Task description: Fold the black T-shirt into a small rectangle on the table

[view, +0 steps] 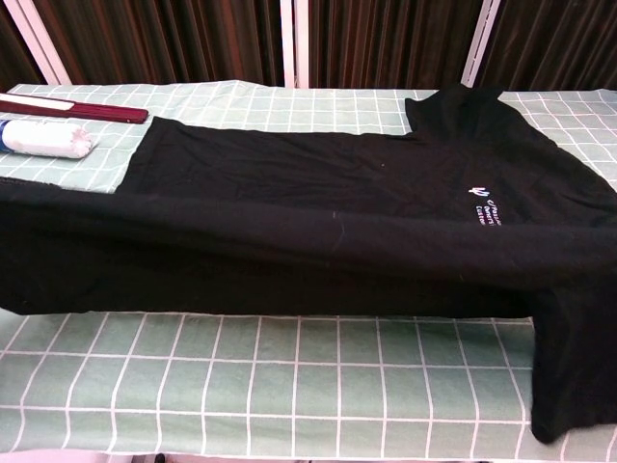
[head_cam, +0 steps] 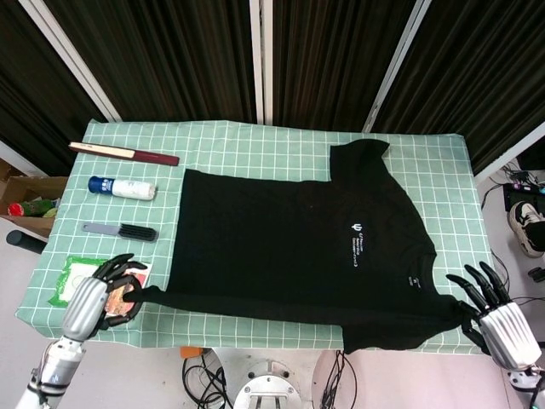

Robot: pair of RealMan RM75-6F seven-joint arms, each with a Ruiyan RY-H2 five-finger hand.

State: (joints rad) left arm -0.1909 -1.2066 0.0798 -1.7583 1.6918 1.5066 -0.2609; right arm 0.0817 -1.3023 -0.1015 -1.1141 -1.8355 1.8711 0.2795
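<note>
**Near edge of the shirt lifted off the cloth**

Across the head view, the black T-shirt (head_cam: 298,247) lies spread over the middle of the green checked tabletop (head_cam: 255,141), its printed chest logo toward the right and one sleeve pointing to the upper right. At lower left the left hand (head_cam: 98,294) has its fingers (head_cam: 128,285) curled round the shirt's near corner, pinching it; at lower right the right hand (head_cam: 498,319) meets the opposite near corner, though its fingers look fanned out and I cannot tell how firmly they hold. Both corners are stretched taut, probably so the near edge can be carried over as one straight fold line. Down the left side lie a dark red ruler (head_cam: 123,153), a white bottle (head_cam: 123,187), a black brush (head_cam: 119,231) and a green packet (head_cam: 81,279) (well clear of the fold).

From the chest view, the shirt's near edge hangs raised as a dark band across the frame, above the checked cloth, with neither hand visible. Dark pleated curtains (view: 231,39) close off the background.
</note>
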